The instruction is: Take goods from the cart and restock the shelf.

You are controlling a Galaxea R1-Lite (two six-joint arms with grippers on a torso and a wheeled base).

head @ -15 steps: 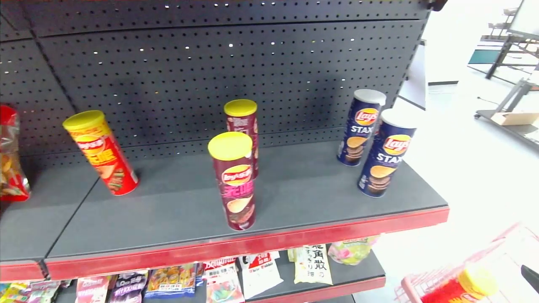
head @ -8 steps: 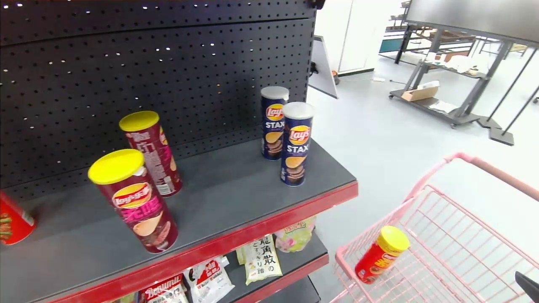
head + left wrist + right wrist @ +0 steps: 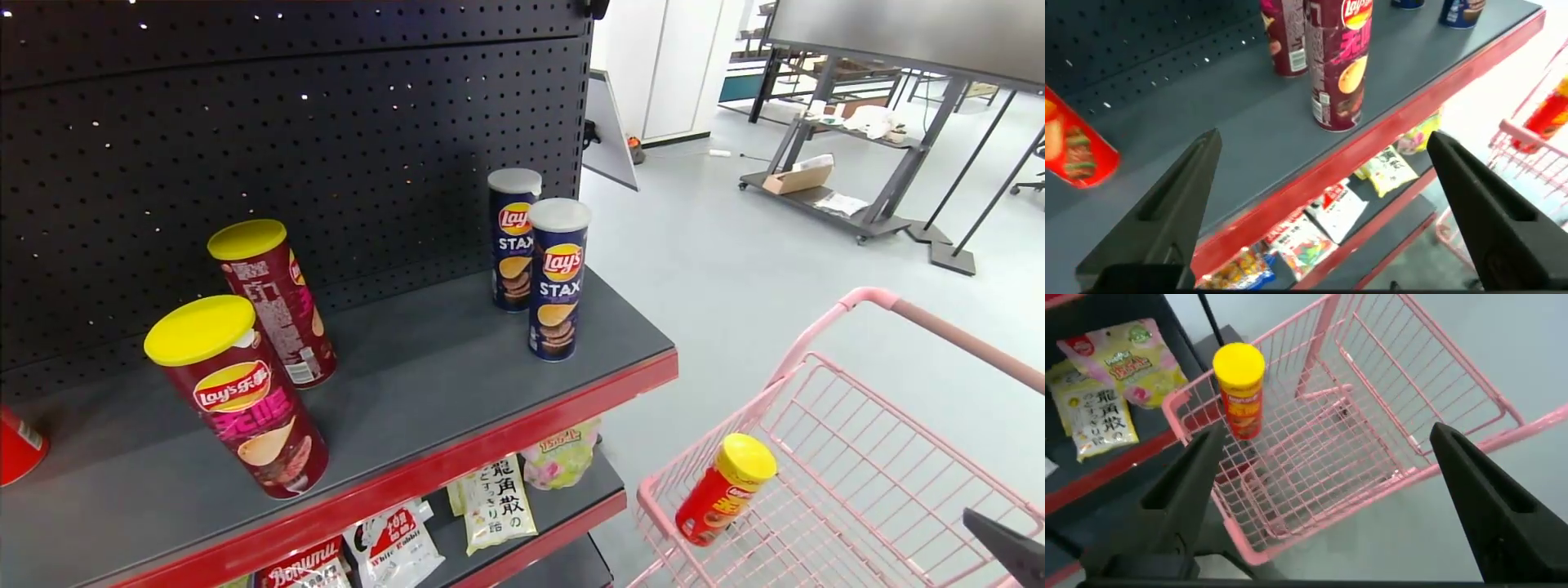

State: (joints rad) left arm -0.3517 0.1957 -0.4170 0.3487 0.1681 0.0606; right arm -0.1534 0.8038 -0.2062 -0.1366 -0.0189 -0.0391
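- Down in the near corner of the pink cart, a red can with a yellow lid leans against the wire wall; nothing holds it yet
- Above the cart hangs the right gripper, jaws spread wide and empty. Because the can is tilted, a straight-down grab may catch only the lid, slip, and knock it flat to roll across the wire floor
- Wire walls sit close on two sides of the can, so a finger could snag in the mesh or shove the cart, which probably rolls easily
- The left gripper, also wide and empty, hovers before the shelf. A careless swing could tip the front maroon can, which stands near the red edge
- Tall, narrow cans topple readily. The gap between the maroon cans and the two blue cans looks roomiest, but a can released off upright there could fall over
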